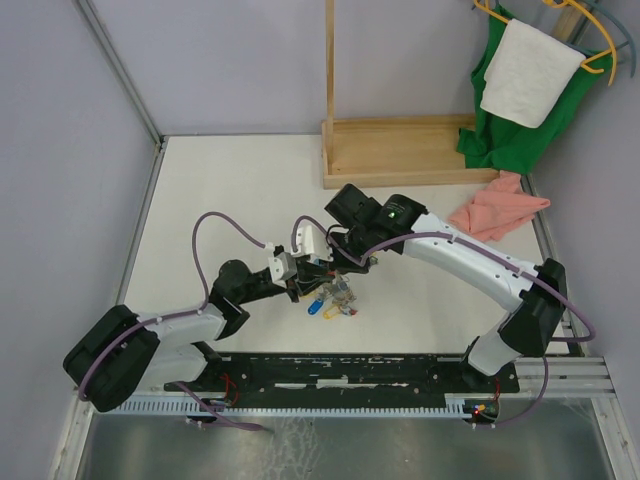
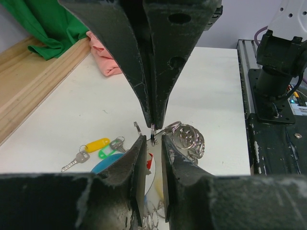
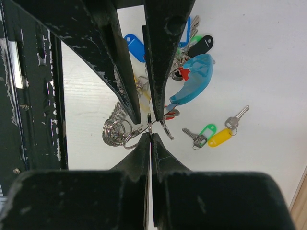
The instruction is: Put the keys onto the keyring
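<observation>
Mid-desk, the right gripper (image 3: 149, 136) is clenched on a thin metal loop (image 2: 153, 132) at the keyring (image 3: 196, 76). The left gripper (image 2: 153, 143) stands slightly parted around it. With only one pinch, the loop may twist free, leaving the yellow-tagged key (image 3: 221, 136) beside it unthreaded.

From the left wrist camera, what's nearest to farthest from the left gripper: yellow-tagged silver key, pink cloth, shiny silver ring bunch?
1. Shiny silver ring bunch, close beside the left gripper, picture-right.
2. Yellow-tagged silver key, picture-left.
3. Pink cloth, far back, picture-left.

White-and-black arms (image 1: 470, 255), purple cables (image 1: 203, 262), scuffed black fingers (image 2: 175, 72)
</observation>
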You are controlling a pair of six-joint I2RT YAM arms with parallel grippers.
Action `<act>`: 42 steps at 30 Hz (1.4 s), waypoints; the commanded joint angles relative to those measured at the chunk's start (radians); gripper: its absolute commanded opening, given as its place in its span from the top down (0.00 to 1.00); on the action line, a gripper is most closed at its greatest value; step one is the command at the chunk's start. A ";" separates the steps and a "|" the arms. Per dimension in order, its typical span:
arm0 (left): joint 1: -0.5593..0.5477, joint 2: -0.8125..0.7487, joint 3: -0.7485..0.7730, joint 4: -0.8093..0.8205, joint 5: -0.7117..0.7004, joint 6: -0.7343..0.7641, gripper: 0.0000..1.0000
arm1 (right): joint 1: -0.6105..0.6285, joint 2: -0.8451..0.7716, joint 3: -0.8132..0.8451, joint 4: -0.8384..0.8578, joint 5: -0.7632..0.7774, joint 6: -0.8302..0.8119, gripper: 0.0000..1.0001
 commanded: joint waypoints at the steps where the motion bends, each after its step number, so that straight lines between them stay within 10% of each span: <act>1: -0.002 0.016 0.023 0.086 0.002 -0.020 0.77 | 0.009 -0.014 0.043 0.041 -0.011 -0.011 0.99; 9: -0.002 0.035 0.027 0.082 0.002 -0.022 0.97 | 0.010 -0.049 0.003 0.094 -0.030 -0.009 0.98; 26: -0.002 0.042 -0.097 0.358 -0.083 -0.049 0.97 | -0.209 -0.357 -0.497 0.683 -0.319 0.141 0.71; 42: -0.001 0.037 -0.089 0.334 -0.002 -0.019 0.97 | -0.227 -0.165 -0.449 0.854 -0.391 0.343 0.58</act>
